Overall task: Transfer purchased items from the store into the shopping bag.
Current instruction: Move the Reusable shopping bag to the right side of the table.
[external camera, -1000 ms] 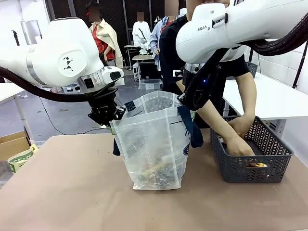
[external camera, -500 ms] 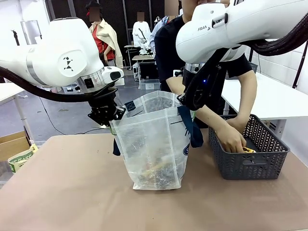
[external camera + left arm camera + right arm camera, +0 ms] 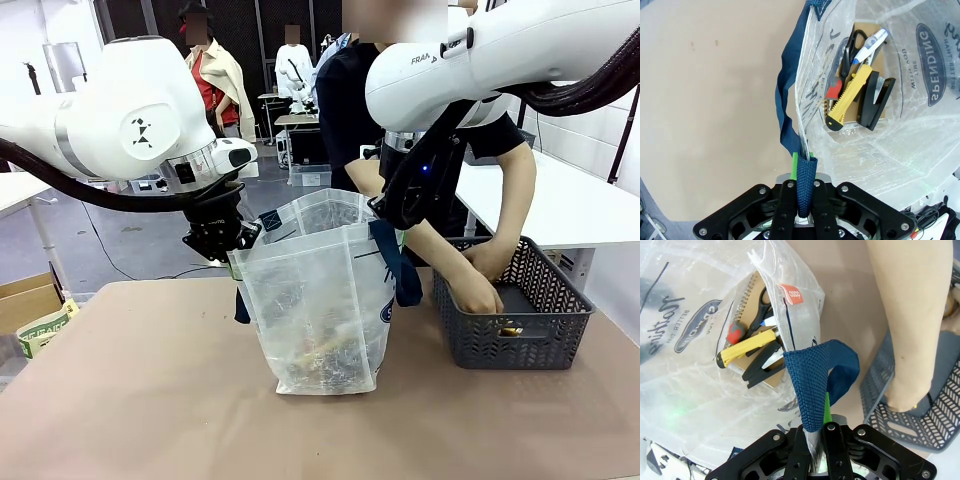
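Counted: two grippers, one bag, one basket, two hands.

The left gripper (image 3: 222, 240) is closed on the left strap handle (image 3: 788, 107). The navy strap is pinched between the green pads (image 3: 795, 161), and its slack is looped out past the fingertips along the bag wall.

One shopping bag (image 3: 320, 300) is stood upright on the table (image 3: 150, 410). Its mouth is held open between the two sets of fingers and sits just below both.

Six items are counted on the bag floor, well beyond the fingertips:
- one brown notebook (image 3: 866, 27)
- one pair of black scissors (image 3: 852, 42)
- one white-and-blue pen (image 3: 871, 44)
- one red-handled tool (image 3: 833, 90)
- one yellow utility knife (image 3: 852, 95)
- one black stapler (image 3: 875, 100)

They are lying packed together, touching or overlapping. One navy oval logo (image 3: 940, 65) is seen on the bag wall across from the left fingers.

The right gripper (image 3: 395, 210) is clamped on the right strap handle (image 3: 812, 385). The strap is folded over just past its fingertips, with one green pad showing beside it.

One dark grey mesh basket (image 3: 535, 350) is set on the table to the right of the right gripper's fingers, near the bag but not touching it. Both of the person's hands are placed inside it: the near hand (image 3: 482, 297) low in the basket, and the far hand (image 3: 488, 258) by the rim behind it. One small yellowish thing (image 3: 512, 330) is seen through the mesh; what it is cannot be told.
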You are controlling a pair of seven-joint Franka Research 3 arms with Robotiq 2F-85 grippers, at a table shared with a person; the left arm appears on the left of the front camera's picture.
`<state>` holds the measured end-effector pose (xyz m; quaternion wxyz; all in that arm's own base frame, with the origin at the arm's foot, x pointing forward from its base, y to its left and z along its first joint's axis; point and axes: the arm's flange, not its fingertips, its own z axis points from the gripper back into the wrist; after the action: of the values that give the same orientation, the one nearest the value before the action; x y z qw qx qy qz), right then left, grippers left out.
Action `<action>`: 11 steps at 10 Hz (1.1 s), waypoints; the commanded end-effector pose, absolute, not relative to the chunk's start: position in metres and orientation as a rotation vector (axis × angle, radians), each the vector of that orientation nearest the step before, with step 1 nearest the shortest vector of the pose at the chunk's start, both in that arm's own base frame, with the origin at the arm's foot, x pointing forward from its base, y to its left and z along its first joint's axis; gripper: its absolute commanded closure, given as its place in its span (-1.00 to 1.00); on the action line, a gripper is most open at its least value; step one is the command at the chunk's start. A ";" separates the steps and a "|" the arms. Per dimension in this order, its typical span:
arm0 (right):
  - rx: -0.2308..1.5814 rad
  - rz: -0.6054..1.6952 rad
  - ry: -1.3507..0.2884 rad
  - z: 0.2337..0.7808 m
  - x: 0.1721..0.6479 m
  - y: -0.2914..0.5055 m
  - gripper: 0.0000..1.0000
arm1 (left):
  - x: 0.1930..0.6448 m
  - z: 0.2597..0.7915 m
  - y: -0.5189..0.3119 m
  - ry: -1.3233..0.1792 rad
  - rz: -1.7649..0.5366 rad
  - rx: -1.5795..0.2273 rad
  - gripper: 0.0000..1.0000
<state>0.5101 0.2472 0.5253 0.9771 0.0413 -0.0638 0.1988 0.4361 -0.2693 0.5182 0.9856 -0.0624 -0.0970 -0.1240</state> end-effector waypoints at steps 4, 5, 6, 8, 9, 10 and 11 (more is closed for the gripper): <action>0.083 0.398 -0.129 0.525 0.512 0.244 1.00 | 0.433 0.518 -0.265 -0.197 -0.238 -0.117 1.00; 0.083 0.398 -0.129 0.525 0.512 0.244 1.00 | 0.433 0.518 -0.265 -0.197 -0.238 -0.117 1.00; 0.083 0.398 -0.129 0.525 0.512 0.244 1.00 | 0.433 0.518 -0.265 -0.197 -0.238 -0.117 1.00; 0.083 0.398 -0.129 0.525 0.512 0.244 1.00 | 0.433 0.518 -0.265 -0.197 -0.238 -0.117 1.00; 0.083 0.398 -0.129 0.525 0.512 0.244 1.00 | 0.433 0.518 -0.265 -0.197 -0.238 -0.117 1.00; 0.083 0.398 -0.129 0.525 0.512 0.244 1.00 | 0.433 0.518 -0.265 -0.197 -0.238 -0.117 1.00; 0.083 0.398 -0.129 0.525 0.512 0.244 1.00 | 0.433 0.518 -0.265 -0.197 -0.238 -0.117 1.00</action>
<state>0.5101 0.2472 0.5253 0.9771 0.0413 -0.0638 0.1988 0.4361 -0.2693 0.5182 0.9856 -0.0624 -0.0970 -0.1240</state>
